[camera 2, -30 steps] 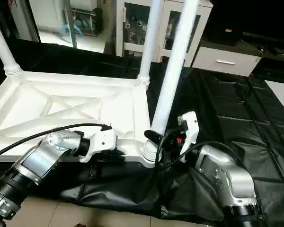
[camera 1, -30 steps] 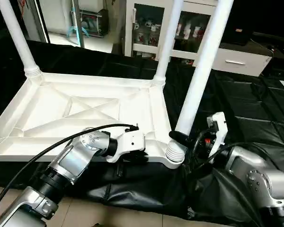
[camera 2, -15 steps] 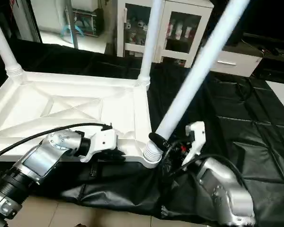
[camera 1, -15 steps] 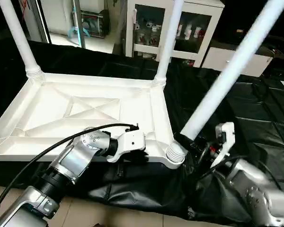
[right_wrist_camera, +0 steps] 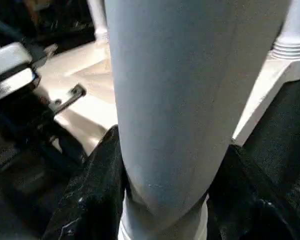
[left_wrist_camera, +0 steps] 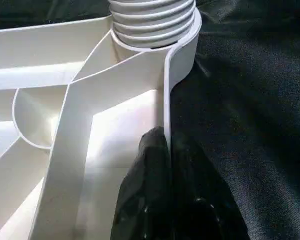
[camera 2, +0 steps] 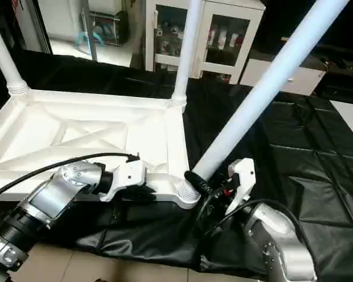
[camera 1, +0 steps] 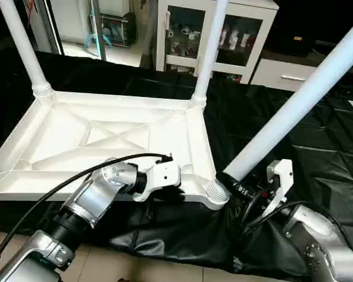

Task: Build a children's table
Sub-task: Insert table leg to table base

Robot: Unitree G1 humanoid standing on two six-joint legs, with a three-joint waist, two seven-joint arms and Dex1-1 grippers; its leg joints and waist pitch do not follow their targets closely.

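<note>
Head views: tabletop [camera 1: 106,138] lies underside up on black sheeting [camera 1: 317,135], ribs and X-brace showing. Two legs stand upright in the far corner sockets: far-left leg [camera 1: 23,50], far-right leg [camera 1: 207,56]. A third leg [camera 1: 294,106] sits with its threaded end at the near-right corner socket [camera 1: 215,192], tilted hard toward the robot's right, not upright. White cabinet [camera 1: 217,32] with glass doors behind.

Left gripper [camera 1: 172,192] is at the near rim of the tabletop, just beside that socket. Right gripper [camera 1: 234,183] is at the base of the tilted leg. Neither head view shows finger spacing clearly.

Left wrist view: fills that gap. Black fingers [left_wrist_camera: 150,195] are pressed together on the thin near rim wall, one each side, pinching the tabletop. Threaded leg end in the socket is visible just beyond, threads still exposed above the collar.

Right wrist view: the tilted leg fills the frame; black fingers [right_wrist_camera: 97,175] sit on both sides of it, touching, clamped around it just above the threads. The left gripper shows in the background at the rim.
</note>
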